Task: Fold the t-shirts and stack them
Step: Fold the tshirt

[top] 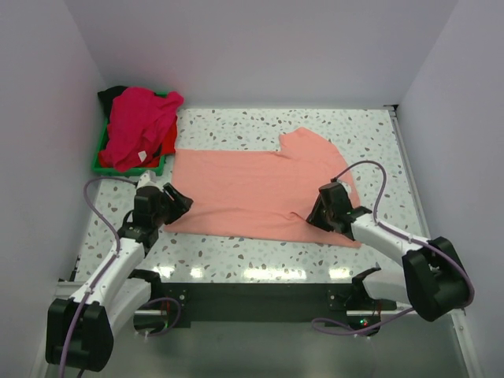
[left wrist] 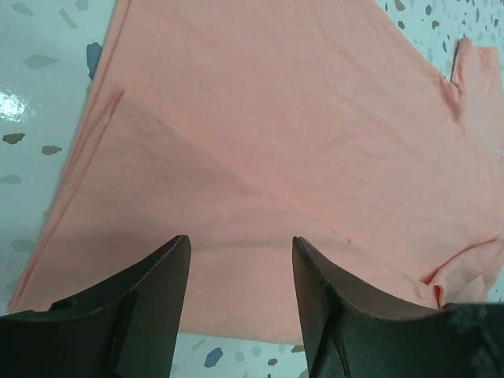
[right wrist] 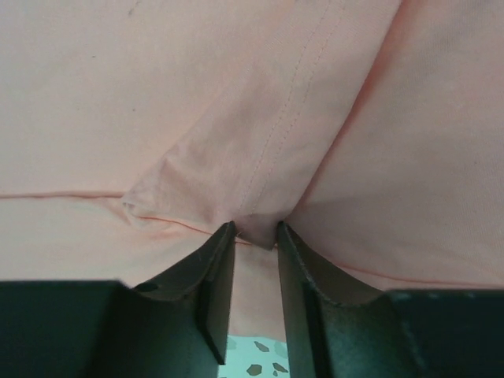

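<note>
Salmon-pink cloth t-shirt lies flat on speckled table. Right claw pinches a stitched ridge at its near edge; left claw hangs spread over its left end — grab there too, then lift w/ even tension.

Centre of frame: salmon-pink t-shirt, plain, with stitching in the same tone. Upper left: magenta t-shirt over a red t-shirt, with a black t-shirt showing behind, all in a bright green tray. The table is white terrazzo with grey and dark flecks. The walls are pale lilac-grey. The arms are white and black, and the cables purple.
</note>
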